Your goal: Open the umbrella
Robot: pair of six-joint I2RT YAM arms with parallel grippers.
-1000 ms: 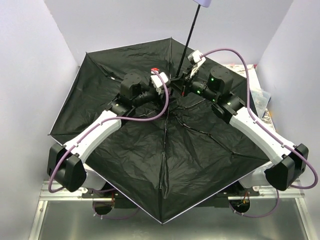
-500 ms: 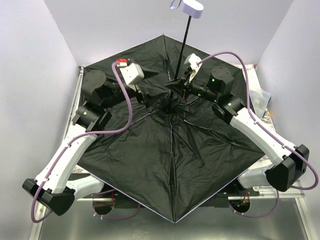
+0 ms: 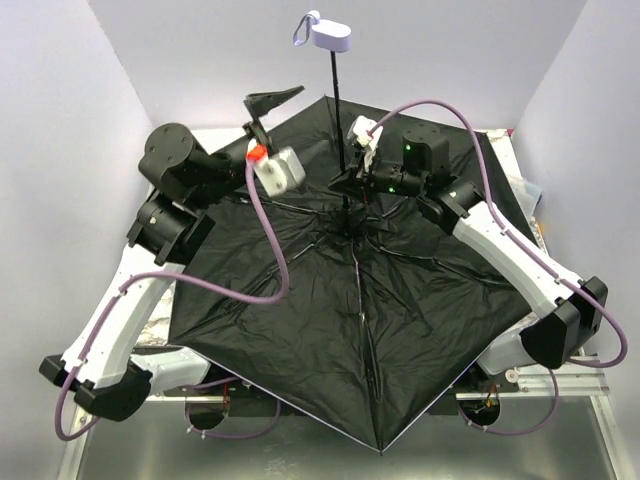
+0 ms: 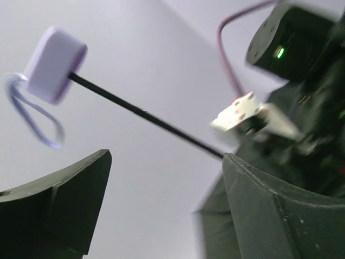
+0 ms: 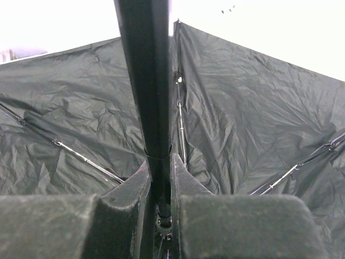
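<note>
Pale walls [image 3: 200, 50] on three sides, metal rail [image 3: 120, 390] along the near edge. The umbrella [image 3: 360, 320] lies fully open and upside down, black inside facing up, its canopy spread over most of the surface between the arm bases. One canopy corner is at 6 o'clock, another at 12. The thin black shaft [image 3: 338, 130] rises from the hub toward 12 o'clock. It ends in the lavender handle [image 3: 330, 37], which has a strap loop [image 3: 303, 28].

The right gripper [image 3: 348, 183] comes in from 4 o'clock. Its fingers [image 5: 132, 189] are pressed onto the shaft low down, just above the hub.

The left gripper [image 3: 262, 115] is at 11 o'clock of the hub, raised above the canopy. Its fingers [image 4: 81, 189] are spread wide with nothing between them, and it is apart from the shaft. A purple cable [image 3: 270, 250] loops across the canopy.
</note>
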